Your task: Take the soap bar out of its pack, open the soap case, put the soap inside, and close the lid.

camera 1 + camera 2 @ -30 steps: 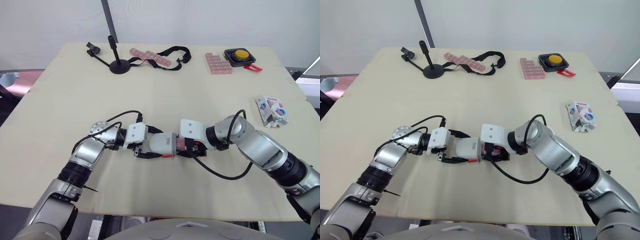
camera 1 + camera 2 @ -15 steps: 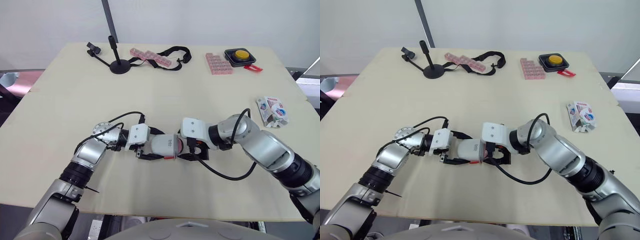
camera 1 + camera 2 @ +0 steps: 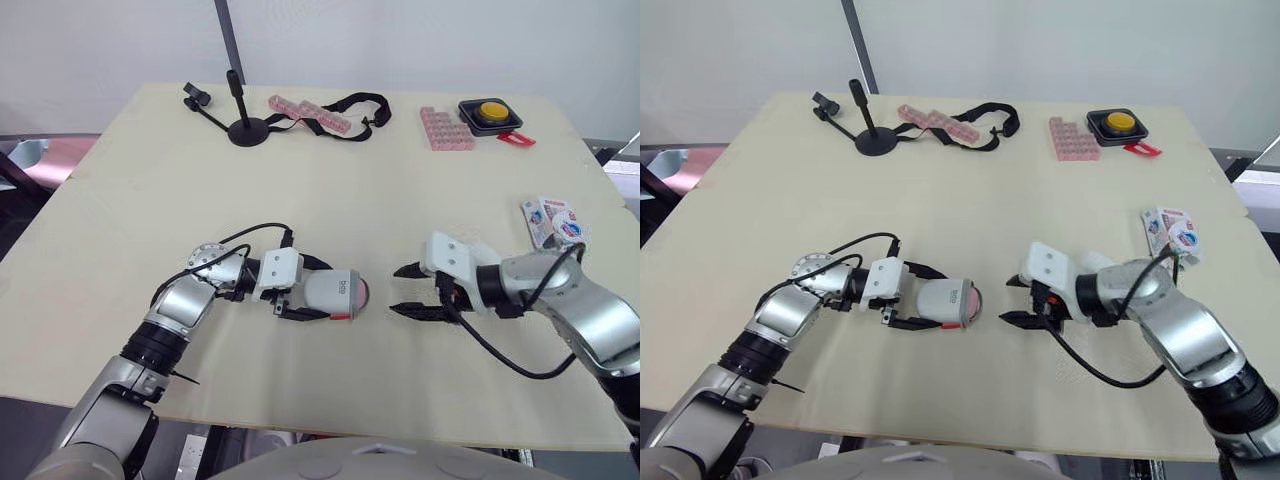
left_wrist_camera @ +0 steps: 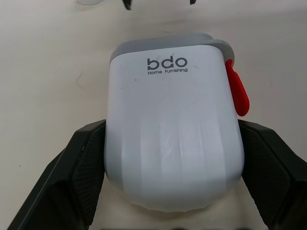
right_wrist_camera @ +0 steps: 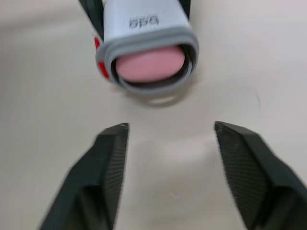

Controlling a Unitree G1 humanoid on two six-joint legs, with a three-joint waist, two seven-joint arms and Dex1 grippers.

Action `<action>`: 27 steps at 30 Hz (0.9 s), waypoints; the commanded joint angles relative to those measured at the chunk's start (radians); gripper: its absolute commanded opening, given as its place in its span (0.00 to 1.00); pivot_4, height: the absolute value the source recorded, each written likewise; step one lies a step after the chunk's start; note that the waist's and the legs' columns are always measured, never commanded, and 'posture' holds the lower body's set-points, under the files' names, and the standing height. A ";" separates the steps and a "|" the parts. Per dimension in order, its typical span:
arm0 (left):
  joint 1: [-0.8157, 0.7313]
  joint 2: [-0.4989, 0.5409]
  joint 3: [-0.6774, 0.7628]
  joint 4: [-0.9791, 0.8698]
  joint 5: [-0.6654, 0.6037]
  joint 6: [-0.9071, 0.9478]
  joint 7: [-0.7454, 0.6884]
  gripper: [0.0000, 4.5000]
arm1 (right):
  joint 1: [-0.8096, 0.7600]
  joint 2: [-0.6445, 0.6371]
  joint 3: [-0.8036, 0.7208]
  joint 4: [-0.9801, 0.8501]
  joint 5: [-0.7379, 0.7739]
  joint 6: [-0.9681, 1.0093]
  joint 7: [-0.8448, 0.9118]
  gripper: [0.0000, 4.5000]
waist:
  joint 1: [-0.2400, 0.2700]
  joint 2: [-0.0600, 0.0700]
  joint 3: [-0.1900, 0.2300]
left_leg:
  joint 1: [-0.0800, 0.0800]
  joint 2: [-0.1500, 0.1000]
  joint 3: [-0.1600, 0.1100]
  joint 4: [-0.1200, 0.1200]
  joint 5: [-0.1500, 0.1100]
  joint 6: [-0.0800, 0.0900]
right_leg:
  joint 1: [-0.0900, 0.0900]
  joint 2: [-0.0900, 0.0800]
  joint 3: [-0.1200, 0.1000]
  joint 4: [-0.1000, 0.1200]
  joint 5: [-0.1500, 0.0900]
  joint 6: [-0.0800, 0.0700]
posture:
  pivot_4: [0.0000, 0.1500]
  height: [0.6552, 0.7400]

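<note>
Soap (image 5: 150, 63) sits inside the white case (image 3: 335, 291), which lies on the desk (image 3: 400, 180) clamped by the left end effector (image 3: 322, 291); closing it looks next for the right end effector (image 3: 395, 290), spread apart nearby.

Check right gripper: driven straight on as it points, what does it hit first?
Probably the soap case, held in the left gripper: its open end, pink soap showing, faces the open right gripper across bare table. Whether the line is level with it is hard to judge.
</note>
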 commanded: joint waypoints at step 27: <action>-0.063 -0.016 0.006 0.026 -0.007 -0.029 -0.028 0.77 | -0.084 0.135 0.170 0.170 -0.211 -0.390 0.013 0.01 | -0.028 0.000 0.000 | 0.000 0.000 -0.001 0.000 0.000 0.000 | 0.000 0.000 -0.001 0.000 0.000 0.000 | 1.00 0.99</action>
